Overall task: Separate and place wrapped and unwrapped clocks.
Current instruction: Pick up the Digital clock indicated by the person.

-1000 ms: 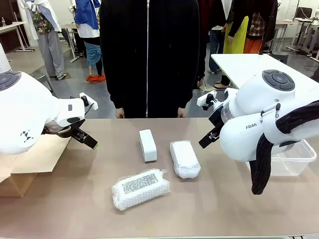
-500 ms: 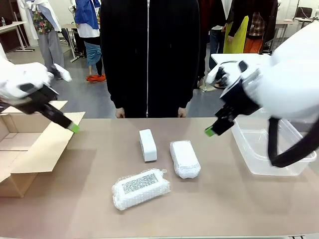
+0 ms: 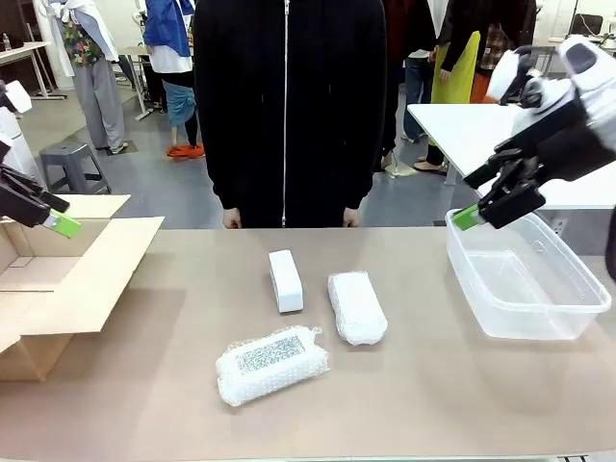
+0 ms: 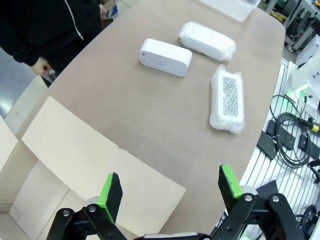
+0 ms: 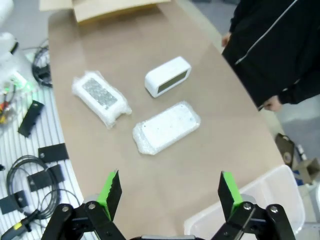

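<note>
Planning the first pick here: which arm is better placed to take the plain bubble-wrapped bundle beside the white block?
Probably the right. The bundle lies right of centre, nearer the open right gripper hovering by the clear bin; the open left gripper sits farther off over the cardboard box.

A brown table (image 3: 433, 385) carries three things near its middle: a smooth white block (image 3: 285, 280), a plain bubble-wrap bundle (image 3: 356, 307) just beside it, and, nearer the robot, a bundle with a grey speckled panel (image 3: 271, 364). A clear plastic tub (image 3: 520, 289) sits at the right edge; a cardboard box flap (image 3: 87, 279) rests on the left.
</note>
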### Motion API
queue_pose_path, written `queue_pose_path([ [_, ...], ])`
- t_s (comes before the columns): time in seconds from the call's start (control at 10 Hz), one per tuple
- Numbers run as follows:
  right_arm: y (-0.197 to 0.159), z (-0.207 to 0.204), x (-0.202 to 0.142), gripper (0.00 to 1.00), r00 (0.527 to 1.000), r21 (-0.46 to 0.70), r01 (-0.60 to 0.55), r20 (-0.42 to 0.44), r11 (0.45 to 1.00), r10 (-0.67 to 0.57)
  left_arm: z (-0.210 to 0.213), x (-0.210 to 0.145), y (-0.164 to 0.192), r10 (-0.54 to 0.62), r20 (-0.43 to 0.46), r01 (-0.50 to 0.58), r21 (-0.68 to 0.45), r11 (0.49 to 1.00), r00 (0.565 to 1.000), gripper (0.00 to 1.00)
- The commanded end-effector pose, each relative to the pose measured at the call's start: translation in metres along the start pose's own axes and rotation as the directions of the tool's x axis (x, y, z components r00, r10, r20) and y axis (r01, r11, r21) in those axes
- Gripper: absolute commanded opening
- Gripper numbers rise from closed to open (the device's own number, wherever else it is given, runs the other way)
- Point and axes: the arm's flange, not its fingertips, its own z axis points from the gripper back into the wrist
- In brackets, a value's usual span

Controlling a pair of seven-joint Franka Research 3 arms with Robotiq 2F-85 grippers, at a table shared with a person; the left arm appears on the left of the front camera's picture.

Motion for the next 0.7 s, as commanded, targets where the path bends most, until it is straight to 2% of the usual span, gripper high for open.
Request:
queue_pose_path([
  [0.0, 0.044, -0.007, -0.061, 1.00, 0.998, 0.047, 0.001, 0.068, 0.999, -0.004, -0.001, -0.016, 0.000, -0.014, 0.049, 0.016, -0.038, 0.999, 0.999, 1.00],
  [0.3, 0.045, 0.000, -0.068, 1.00, 0.996, 0.035, 0.011, 0.091, 0.999, -0.014, 0.013, -0.022, -0.004, -0.048, 0.090, 0.052, -0.045, 0.998, 0.995, 1.00],
  [0.6, 0.044, -0.003, -0.069, 1.00, 0.996, 0.061, 0.010, 0.084, 0.998, -0.015, 0.015, -0.022, -0.012, -0.096, 0.082, 0.101, -0.052, 0.994, 0.992, 1.00],
])
